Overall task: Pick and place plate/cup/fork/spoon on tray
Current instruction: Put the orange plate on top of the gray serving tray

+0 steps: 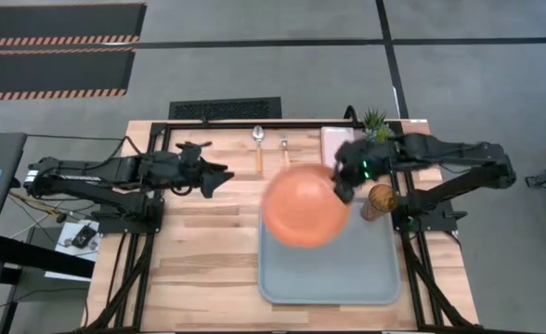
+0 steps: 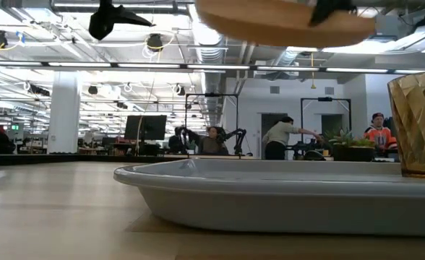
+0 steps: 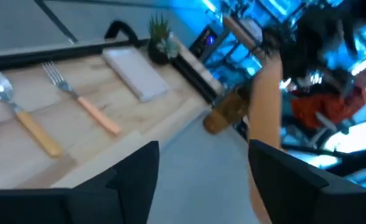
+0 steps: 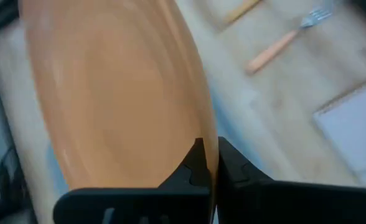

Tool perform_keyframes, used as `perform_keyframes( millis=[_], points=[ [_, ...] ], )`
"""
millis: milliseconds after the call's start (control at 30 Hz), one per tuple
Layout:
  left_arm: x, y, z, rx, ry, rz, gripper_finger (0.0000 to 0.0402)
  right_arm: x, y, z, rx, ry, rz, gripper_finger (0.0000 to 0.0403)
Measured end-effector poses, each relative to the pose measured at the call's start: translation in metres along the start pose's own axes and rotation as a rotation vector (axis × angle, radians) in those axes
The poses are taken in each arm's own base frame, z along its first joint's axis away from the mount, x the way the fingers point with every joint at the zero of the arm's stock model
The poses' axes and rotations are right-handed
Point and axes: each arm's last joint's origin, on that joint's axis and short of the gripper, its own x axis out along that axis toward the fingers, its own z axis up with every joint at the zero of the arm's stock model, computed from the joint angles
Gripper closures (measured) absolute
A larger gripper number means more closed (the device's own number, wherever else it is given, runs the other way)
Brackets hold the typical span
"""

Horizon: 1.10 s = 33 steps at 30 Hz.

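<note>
My right gripper is shut on the round orange plate, which hangs high above the far end of the grey-blue tray. In the low view the plate is well above the tray's rim. The amber cup stands upright at the tray's far right corner. The spoon and the fork lie side by side on the table near its far edge. My left gripper is open and empty, raised over the table to the left of the plate. My right gripper pinches the plate's rim between its two fingers, one on the upper face and one underneath, on the plate's far right side. The fingers come steeply down from the table's far right. The plate is lifted clear and lies about level.
A pale pink pad and a small green potted plant sit at the far right of the table. Bare wood lies left of the tray. People and other arms show in the room behind.
</note>
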Motion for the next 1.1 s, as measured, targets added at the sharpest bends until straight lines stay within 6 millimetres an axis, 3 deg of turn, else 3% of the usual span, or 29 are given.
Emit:
perform_keyframes(
  millis=[167, 300, 633, 933, 1100],
  points=[
    [-0.008, 0.003, 0.002, 0.014, -0.033, 0.026, 0.0162, 0.007, 0.011, -0.026, -0.218, 0.221, -0.055, 0.0396],
    [-0.010, 0.003, 0.004, 0.012, -0.064, 0.043, 0.0162, 0.026, 0.027, -0.026, -0.339, 0.275, -0.003, 0.0396],
    [-0.010, 0.005, 0.002, 0.016, -0.032, 0.054, 0.0161, 0.082, 0.042, -0.031, -0.712, 0.509, 0.138, 0.0396],
    [-0.010, 0.007, 0.000, 0.023, -0.016, 0.071, 0.0161, 0.127, 0.050, -0.040, -0.886, 0.659, 0.245, 0.0396],
    [-0.010, 0.007, 0.000, 0.022, -0.017, 0.071, 0.0161, 0.141, 0.051, -0.044, -0.933, 0.710, 0.280, 0.0396]
  ],
)
